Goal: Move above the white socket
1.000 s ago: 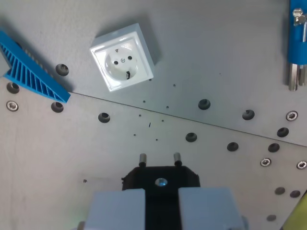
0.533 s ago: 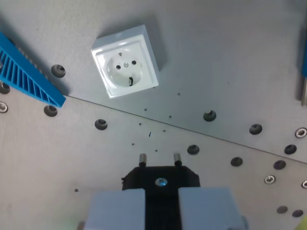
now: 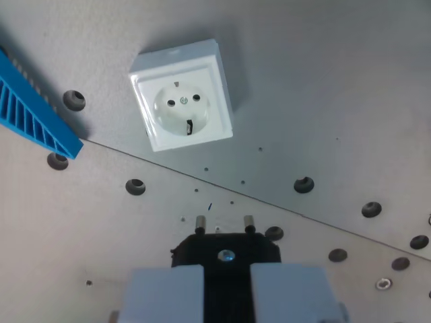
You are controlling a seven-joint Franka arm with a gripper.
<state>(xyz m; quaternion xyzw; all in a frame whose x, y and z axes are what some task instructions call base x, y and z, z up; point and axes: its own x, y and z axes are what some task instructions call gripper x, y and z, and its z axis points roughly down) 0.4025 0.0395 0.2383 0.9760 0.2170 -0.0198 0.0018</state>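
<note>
Near the top of the wrist view, left of centre, the white socket (image 3: 182,94) sat on the grey table (image 3: 323,81). Below it, the gripper (image 3: 226,282) clamped a black plug (image 3: 225,247). Approach looked unfinished; next, centring the prongs over the socket.

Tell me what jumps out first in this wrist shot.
The white socket stands out most, upper centre on the grey plate. At the bottom centre the jaws are shut on a black plug, its two pins pointing up toward the socket. A blue ribbed part cuts in at the wrist view's left edge.
</note>
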